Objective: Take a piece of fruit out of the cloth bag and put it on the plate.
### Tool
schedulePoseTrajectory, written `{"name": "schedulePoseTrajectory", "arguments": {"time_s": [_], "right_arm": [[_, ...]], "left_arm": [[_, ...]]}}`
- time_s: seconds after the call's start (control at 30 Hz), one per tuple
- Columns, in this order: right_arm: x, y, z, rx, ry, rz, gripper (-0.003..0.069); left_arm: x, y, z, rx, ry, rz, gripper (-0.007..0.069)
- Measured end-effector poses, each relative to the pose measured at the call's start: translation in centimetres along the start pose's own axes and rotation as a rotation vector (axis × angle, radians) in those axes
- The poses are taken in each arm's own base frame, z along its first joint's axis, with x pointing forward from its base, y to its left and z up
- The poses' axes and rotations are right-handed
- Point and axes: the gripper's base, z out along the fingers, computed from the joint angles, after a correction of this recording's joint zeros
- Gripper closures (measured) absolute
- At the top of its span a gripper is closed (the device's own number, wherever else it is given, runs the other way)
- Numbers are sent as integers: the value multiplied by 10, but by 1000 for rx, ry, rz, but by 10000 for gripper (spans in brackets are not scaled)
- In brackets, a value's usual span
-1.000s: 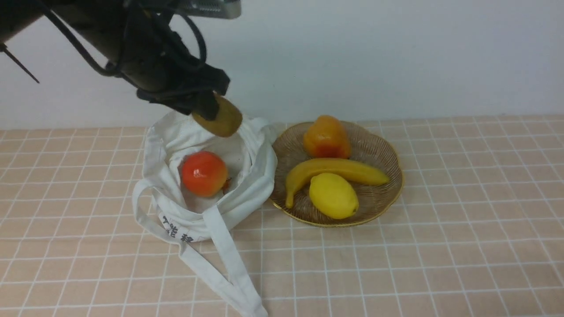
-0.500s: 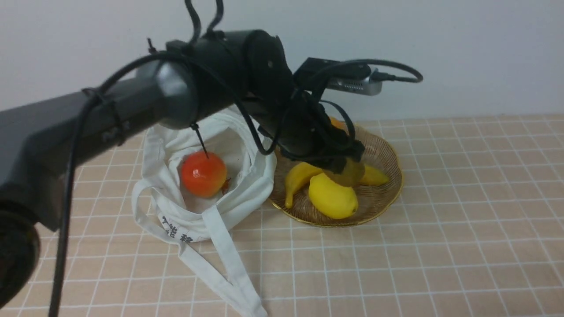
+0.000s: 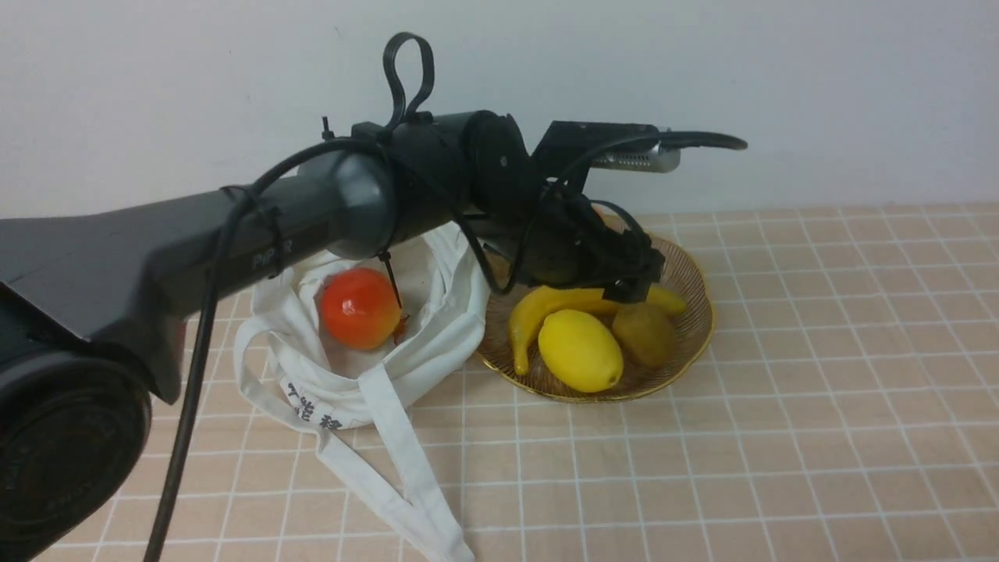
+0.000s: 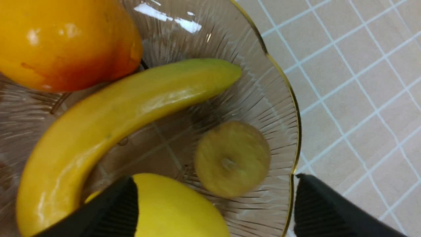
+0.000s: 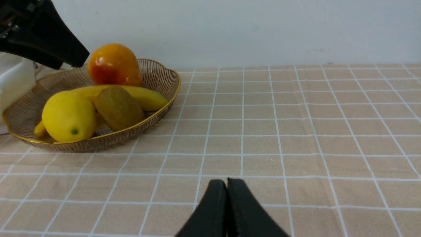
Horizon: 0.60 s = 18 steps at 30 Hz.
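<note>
Closest in, my right gripper (image 5: pixel 227 184) hangs low over the checked tablecloth (image 3: pixel 780 429), its two black fingers pressed together with nothing between them.

At the lower middle of the front view a long strap (image 3: pixel 406 468) of the cloth bag (image 3: pixel 437 328) trails toward the bottom edge. The bag slumps left of centre with its mouth open, dark printed characters (image 3: pixel 312 410) on its near side and a glossy red-orange fruit (image 3: pixel 360 308) sitting inside.

Just right of the bag, touching its cloth, stands the plate (image 3: pixel 687 343), near the centre of the frame. At its near edge lies a yellow lemon (image 3: pixel 580 350). The kiwi (image 3: pixel 644 334) rests on the weave just beside the lemon, on the lemon's right, and no finger touches it. Behind both curves a banana (image 3: pixel 546 300), and an orange-red fruit (image 5: pixel 113 65) sits at the far side of the plate.

My left gripper (image 4: pixel 215 182) hovers directly above the kiwi with its fingers spread wide and empty; one finger (image 4: pixel 111 210) overlaps the lemon in my wrist view, the other (image 4: pixel 325 210) is out past the gold rim. My left arm crosses the front view from the lower left to the centre. A plain pale wall (image 3: pixel 780 94) fills the top.
</note>
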Motion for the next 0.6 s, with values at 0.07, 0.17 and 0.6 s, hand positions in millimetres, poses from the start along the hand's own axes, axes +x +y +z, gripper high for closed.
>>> {"name": "schedulePoseTrajectory", "arguments": {"time_s": [0.07,0.17,0.6], "right_arm": [[0,0,0,0,0,0,673],[0,0,0,0,0,0,673],[0,0,0,0,0,0,673]], "left_arm": [[0,-1,0,7,-1,-10,14],[1,0,-2,13,18,-13,28],[-5,-1,-139,-69,284,171,622]]}}
